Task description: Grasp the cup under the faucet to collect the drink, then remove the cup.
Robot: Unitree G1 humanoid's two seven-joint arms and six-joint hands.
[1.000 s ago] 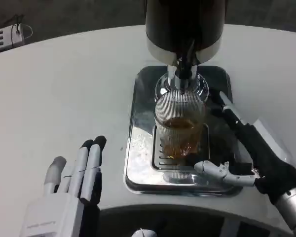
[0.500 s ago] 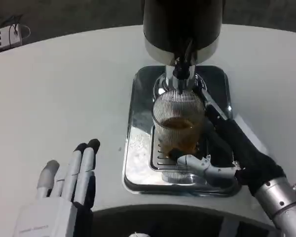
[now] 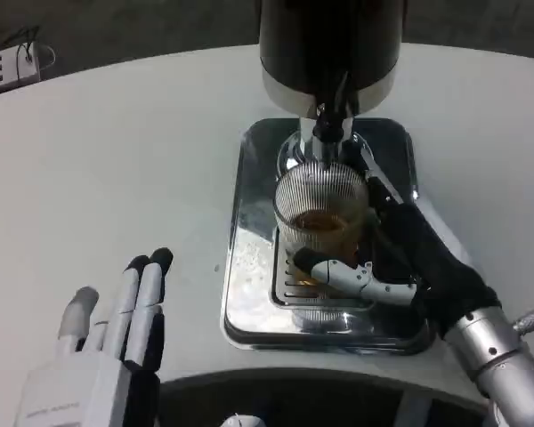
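Note:
A ribbed clear glass cup (image 3: 320,209), partly filled with amber drink, stands on the drip grate under the black faucet (image 3: 327,124) of the dispenser (image 3: 329,44). My right hand (image 3: 400,258) wraps around the cup from the right. Its thumb (image 3: 325,269) lies across the cup's lower front, and its fingers (image 3: 374,182) reach along the cup's right and back side. My left hand (image 3: 116,329) is held in the air above the white table at the lower left, fingers apart and holding nothing, far from the cup.
The shiny metal drip tray (image 3: 249,267) surrounds the grate and has a raised rim. The dispenser body overhangs the cup from above. White table (image 3: 116,160) spreads to the left and the far right. A small white object (image 3: 9,67) sits at the far left corner.
My right hand has moved left and inward, from the cup's right side to further around the cup, with the thumb now against the cup's front. The left hand stayed nearly still.

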